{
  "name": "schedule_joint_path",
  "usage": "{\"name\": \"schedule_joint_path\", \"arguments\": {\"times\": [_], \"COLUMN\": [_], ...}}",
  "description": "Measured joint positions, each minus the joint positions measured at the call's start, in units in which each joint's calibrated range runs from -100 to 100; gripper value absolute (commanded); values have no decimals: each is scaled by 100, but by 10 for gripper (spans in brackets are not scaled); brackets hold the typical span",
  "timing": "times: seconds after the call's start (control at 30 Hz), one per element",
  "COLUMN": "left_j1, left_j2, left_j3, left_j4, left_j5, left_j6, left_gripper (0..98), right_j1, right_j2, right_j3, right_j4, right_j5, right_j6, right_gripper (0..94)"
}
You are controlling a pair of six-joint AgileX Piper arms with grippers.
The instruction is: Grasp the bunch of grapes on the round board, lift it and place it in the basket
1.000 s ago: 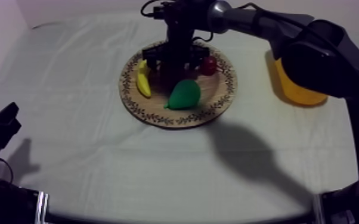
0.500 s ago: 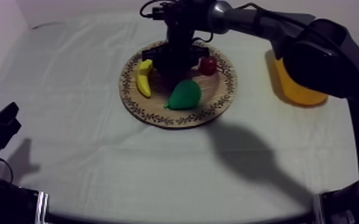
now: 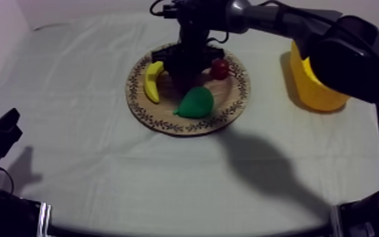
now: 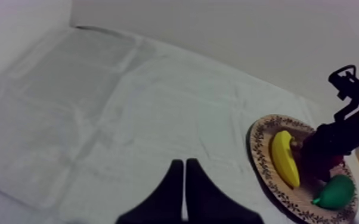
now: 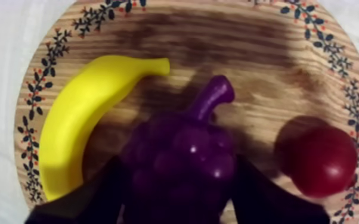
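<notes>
Our right gripper (image 3: 186, 63) has its fingers pinching the grapes (image 5: 182, 161) from both sides, mid-board (image 3: 167, 123). Tight spot: banana (image 3: 152, 82) just beside at 9 o'clock, small red fruit (image 3: 220, 68) at 3, pear (image 3: 196, 102) at 6. Basket (image 3: 315, 88) sits well apart at 3, near the cloth (image 3: 104, 164) edge, with open cloth between. Left gripper (image 4: 183, 179) is low at 8, fingers pressed together.
</notes>
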Motion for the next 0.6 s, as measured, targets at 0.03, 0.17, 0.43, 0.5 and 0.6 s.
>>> {"name": "schedule_joint_path", "arguments": {"times": [0.03,0.17,0.43,0.5,0.6], "left_j1": [0,0,0,0,0], "left_j2": [0,0,0,0,0], "left_j3": [0,0,0,0,0], "left_j4": [0,0,0,0,0], "left_j5": [0,0,0,0,0], "left_j6": [0,0,0,0,0], "left_gripper": [1,1,1,1,1], "right_j1": [-8,-9,-55,-75,-91], "right_j2": [-73,-388,-1274,-1543,-1979], "right_j3": [106,501,1518,1880,2395], "right_j4": [0,0,157,201,387], "right_j5": [-59,-276,-901,-1037,-1085], "right_j6": [0,41,283,398,557], "right_gripper": [202,187,176,175,179]}}
